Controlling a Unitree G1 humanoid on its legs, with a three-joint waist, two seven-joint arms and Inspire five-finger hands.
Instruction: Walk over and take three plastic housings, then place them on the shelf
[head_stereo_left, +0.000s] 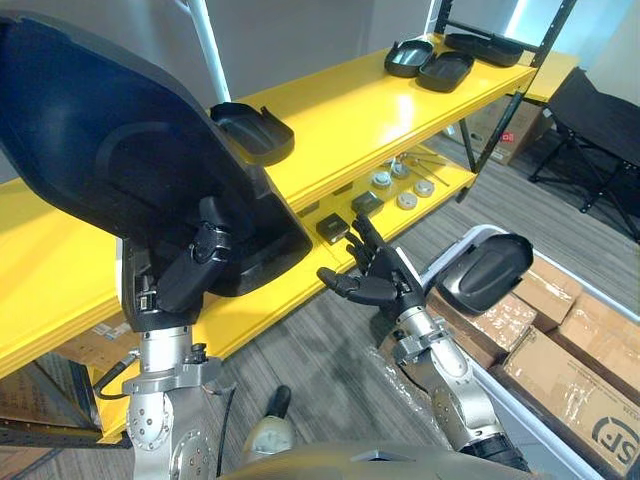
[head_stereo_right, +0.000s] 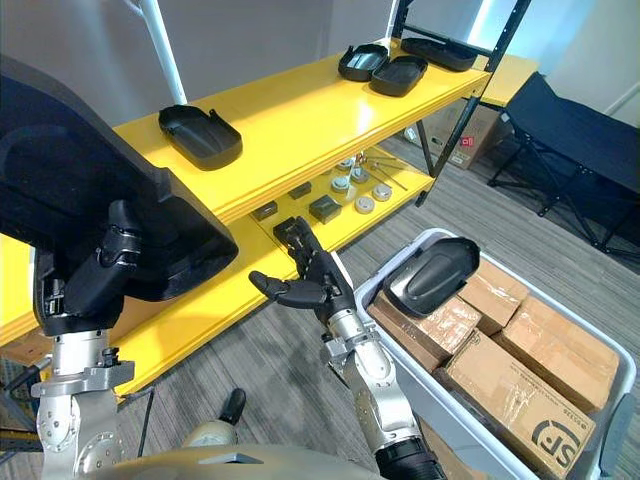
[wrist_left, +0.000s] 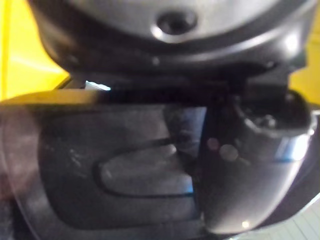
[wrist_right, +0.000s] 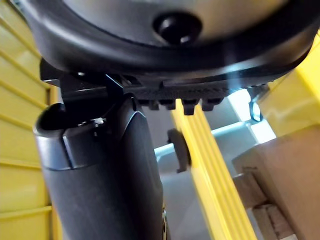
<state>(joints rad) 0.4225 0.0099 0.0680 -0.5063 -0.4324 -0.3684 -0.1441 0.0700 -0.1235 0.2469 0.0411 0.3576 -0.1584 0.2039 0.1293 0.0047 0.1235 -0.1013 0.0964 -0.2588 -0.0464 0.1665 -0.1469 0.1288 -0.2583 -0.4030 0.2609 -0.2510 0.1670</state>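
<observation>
Large black moulded plastic housing (head_stereo_left: 100, 150) sits tilted over the yellow shelf's (head_stereo_left: 380, 110) front edge, with the left hand's (head_stereo_left: 195, 265) fingers curled round its lower rim. Right hand (head_stereo_left: 375, 275) is empty with fingers spread, beside a grey bin (head_stereo_left: 472, 233) holding another black housing (head_stereo_left: 485, 270).

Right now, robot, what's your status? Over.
Left robot hand shut on a black plastic housing, held above the yellow shelf. Right robot hand open, empty. Another housing lies on the cardboard boxes. Shelved housing sits close by.
</observation>
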